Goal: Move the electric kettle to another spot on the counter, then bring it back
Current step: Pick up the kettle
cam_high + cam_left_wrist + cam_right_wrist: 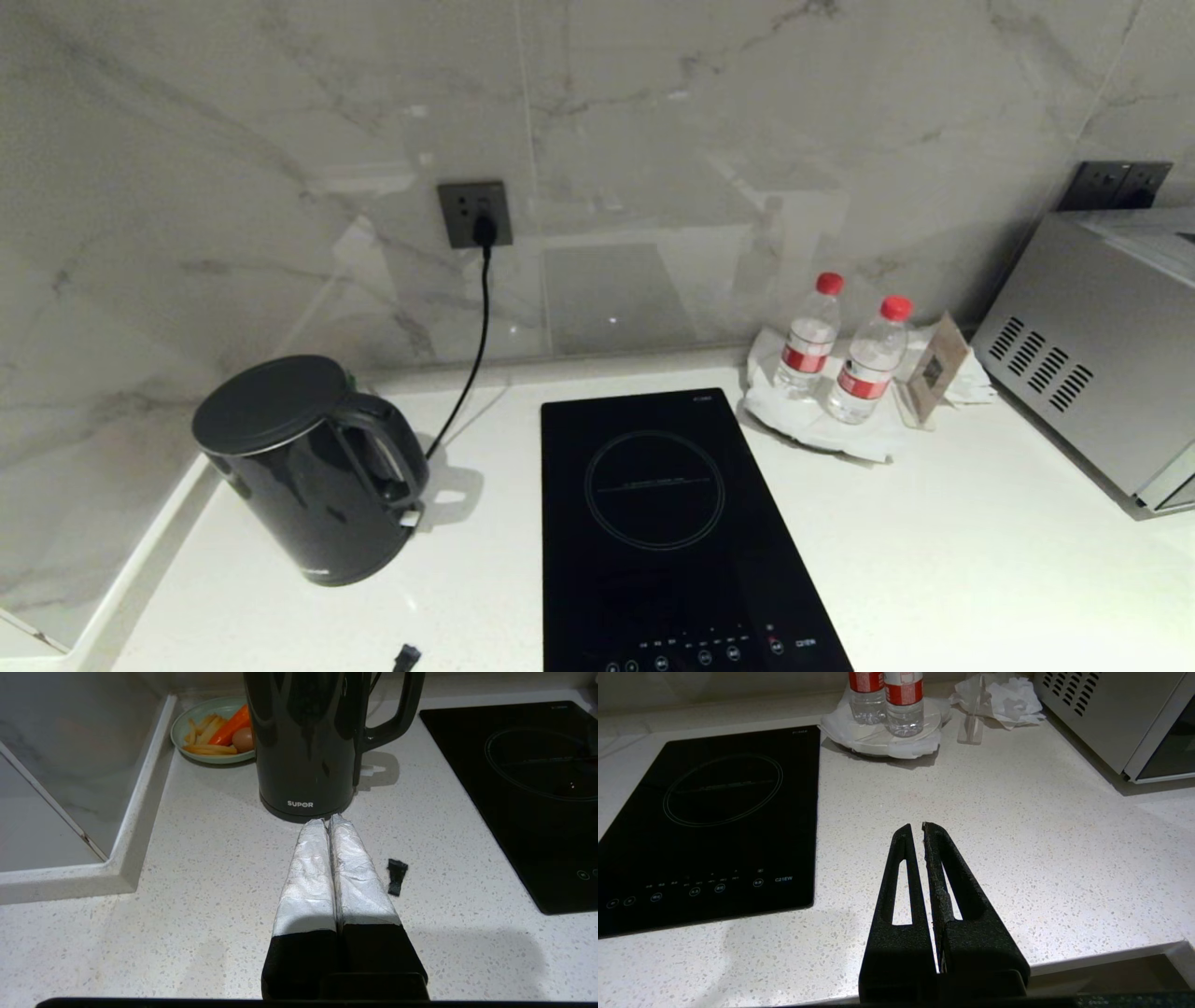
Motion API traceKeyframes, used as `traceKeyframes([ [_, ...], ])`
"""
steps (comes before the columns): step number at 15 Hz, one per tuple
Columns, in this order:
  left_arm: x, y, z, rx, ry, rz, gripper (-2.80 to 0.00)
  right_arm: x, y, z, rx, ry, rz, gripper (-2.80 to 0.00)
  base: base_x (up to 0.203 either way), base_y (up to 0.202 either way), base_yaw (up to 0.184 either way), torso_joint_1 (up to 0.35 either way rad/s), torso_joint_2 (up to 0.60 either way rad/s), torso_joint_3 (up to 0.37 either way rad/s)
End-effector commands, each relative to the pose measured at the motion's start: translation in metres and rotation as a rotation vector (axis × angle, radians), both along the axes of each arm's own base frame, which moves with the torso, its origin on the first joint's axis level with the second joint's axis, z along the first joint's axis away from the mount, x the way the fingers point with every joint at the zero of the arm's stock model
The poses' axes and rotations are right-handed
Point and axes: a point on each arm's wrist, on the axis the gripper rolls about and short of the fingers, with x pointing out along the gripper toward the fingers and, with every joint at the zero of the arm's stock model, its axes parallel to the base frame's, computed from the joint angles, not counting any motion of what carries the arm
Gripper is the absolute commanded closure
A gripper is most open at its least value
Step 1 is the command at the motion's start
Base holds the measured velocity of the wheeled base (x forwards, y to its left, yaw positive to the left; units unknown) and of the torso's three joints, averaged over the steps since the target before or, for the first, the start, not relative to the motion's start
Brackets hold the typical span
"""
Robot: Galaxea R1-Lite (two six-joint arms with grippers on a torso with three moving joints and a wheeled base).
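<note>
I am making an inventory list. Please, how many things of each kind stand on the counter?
Kettle: 1
Water bottles: 2
Cooktop: 1
Plate of food: 1
Microwave oven: 1
Card stand: 1
Small black scrap: 1
Total: 8

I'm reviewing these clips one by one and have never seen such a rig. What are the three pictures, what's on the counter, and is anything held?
It is a two-armed robot. One picture comes from its head, looking down at the white counter; neither arm shows there. The other two come from cameras on the wrists, looking along the fingers.

The left gripper, foil-wrapped, is shut and empty, pointing at the black electric kettle, which stands untouched left of the black cooktop. A plate of food sits behind the kettle. The right gripper, also shut and empty, hangs over bare counter. Farther back stand two water bottles and a silver microwave oven.
</note>
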Motion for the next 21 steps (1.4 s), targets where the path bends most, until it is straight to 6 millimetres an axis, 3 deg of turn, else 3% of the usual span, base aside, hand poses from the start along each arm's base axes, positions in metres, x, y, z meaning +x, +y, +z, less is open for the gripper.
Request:
traceKeyframes([
  [1, 0.0, 0.0, 0.0, 0.0, 0.001, 0.001, 0.0, 0.0, 0.0, 0.0, 0.0, 0.0, 0.0, 0.0, 0.0, 0.0, 0.0, 0.002, 0.0, -0.198],
  [10, 0.0, 0.0, 0.0, 0.006, -0.008, 0.002, 0.0, 0.0, 0.0, 0.0, -0.001, 0.0, 0.0, 0.0, 0.0, 0.0, 0.0, 0.004, 0.0, -0.137],
  [11, -0.001, 0.0, 0.006, 0.009, -0.037, -0.001, 0.0, 0.0, 0.0, 0.0, 0.001, 0.0, 0.0, 0.0, 0.0, 0.0, 0.0, 0.0, 0.0, 0.0],
  [15, -0.012, -0.002, 0.062, 0.011, -0.065, -0.054, 0.0, 0.0, 0.0, 0.0, 0.0, 0.0, 0.0, 0.0, 0.0, 0.0, 0.0, 0.0, 0.0, 0.0],
  [21, 0.029, -0.006, 0.099, -0.015, 0.096, -0.26, 0.0, 0.0, 0.0, 0.0, 0.001, 0.0, 0.0, 0.0, 0.0, 0.0, 0.0, 0.0, 0.0, 0.0],
])
